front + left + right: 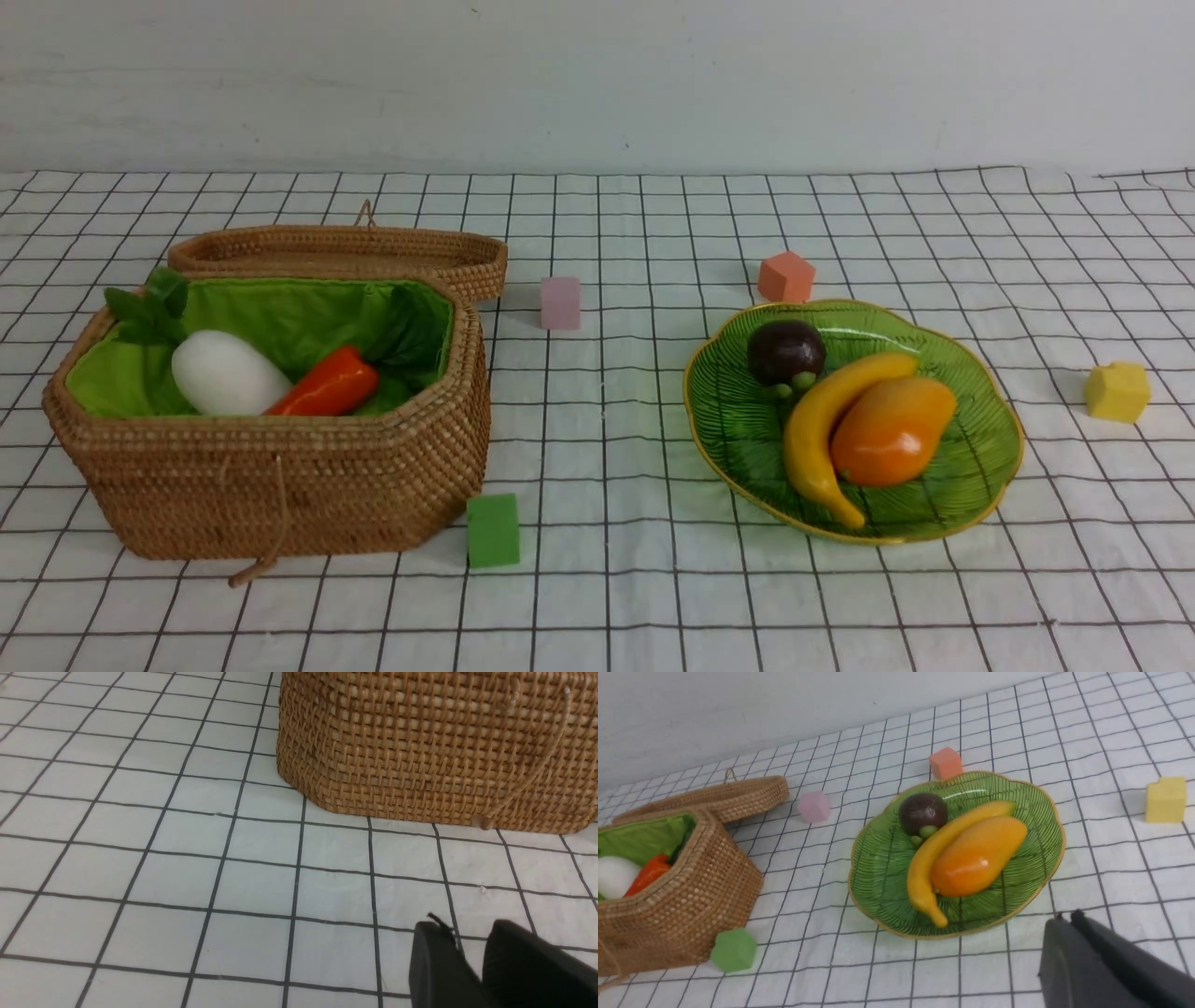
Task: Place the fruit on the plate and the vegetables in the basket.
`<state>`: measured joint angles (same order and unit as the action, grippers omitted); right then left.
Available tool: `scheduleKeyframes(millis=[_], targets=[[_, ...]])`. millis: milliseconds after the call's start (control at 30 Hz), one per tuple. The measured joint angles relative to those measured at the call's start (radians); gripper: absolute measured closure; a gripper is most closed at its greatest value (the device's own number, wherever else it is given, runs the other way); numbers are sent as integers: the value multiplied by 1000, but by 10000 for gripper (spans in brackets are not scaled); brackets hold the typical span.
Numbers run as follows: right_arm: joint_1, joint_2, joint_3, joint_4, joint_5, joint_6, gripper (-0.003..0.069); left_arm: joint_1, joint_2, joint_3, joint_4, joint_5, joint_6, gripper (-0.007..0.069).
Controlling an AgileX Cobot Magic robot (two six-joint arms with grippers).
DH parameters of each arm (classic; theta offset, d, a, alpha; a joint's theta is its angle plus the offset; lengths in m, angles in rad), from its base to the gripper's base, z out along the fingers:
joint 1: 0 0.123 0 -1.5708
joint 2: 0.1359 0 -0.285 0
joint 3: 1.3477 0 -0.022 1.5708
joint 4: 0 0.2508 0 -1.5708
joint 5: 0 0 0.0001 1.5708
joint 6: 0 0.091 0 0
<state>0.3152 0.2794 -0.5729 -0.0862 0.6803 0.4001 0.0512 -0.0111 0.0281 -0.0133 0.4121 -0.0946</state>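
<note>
Front view showed the glossy, likely slippery mango [892, 431] on the plate [990, 467], best gripped mid-body; right hand [1069, 921] closed empty, left hand [467, 947] nearly closed, empty.

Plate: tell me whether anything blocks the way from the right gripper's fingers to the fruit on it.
Nothing visible does. In the right wrist view the right gripper, fingers shut and empty, hangs just off the plate; only bare checked cloth lies between. The banana, mango and purple fruit lie uncovered.
</note>
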Motion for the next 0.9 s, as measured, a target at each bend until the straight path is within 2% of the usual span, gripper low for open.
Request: scheduleKeyframes(millis=[133, 333, 500, 567, 667, 800, 900], targets=[[0, -102, 39, -63, -15, 0, 666, 0, 0, 0, 0, 0, 0, 459], [0, -276, 40, -71, 4, 0, 664, 0, 0, 0, 0, 0, 0, 456], [0, -297, 40, -75, 16, -2, 662, 0, 0, 0, 0, 0, 0, 449], [-4, -297, 42, -113, 18, -31, 660, 0, 0, 0, 0, 0, 0, 445], [-85, -297, 78, -156, 8, -49, 659, 0, 0, 0, 0, 0, 0, 445], [-270, -297, 219, -207, -65, -50, 655, 0, 0, 0, 0, 0, 0, 445], [-306, -297, 357, -258, -179, -50, 655, 0, 0, 0, 0, 0, 0, 445]])
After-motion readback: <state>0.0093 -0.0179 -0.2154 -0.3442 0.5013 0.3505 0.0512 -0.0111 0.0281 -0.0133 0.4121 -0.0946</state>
